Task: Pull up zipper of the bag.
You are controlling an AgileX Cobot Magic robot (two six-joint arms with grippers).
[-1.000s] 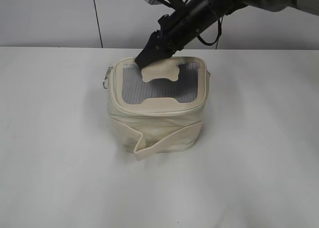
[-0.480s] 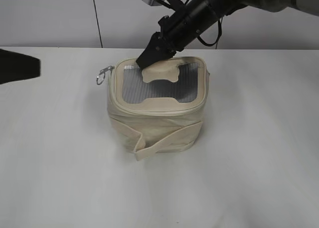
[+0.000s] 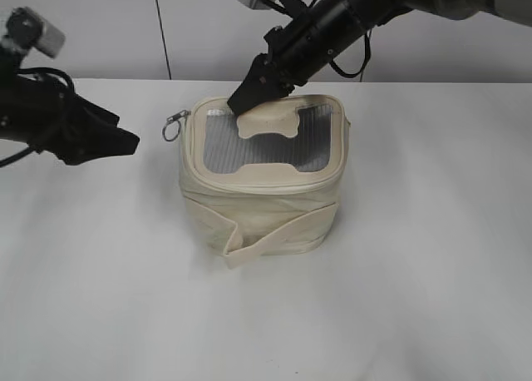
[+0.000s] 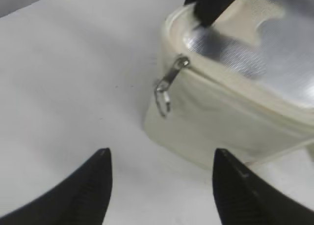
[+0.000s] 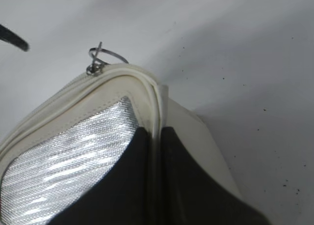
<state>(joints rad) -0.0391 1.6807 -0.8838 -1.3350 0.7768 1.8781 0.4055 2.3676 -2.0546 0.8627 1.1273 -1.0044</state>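
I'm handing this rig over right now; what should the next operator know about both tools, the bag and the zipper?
Left tool: open, empty, off the bag's left side, aimed at the ring pull.
Right tool: shut on the lid rim at the bag's far edge, one finger on each side of it, bracing the bag.
The bag stands upright on the white table; its pull hangs free at the lid's left corner.
Done: bag braced. Left: grip the pull and run the zipper along its track.
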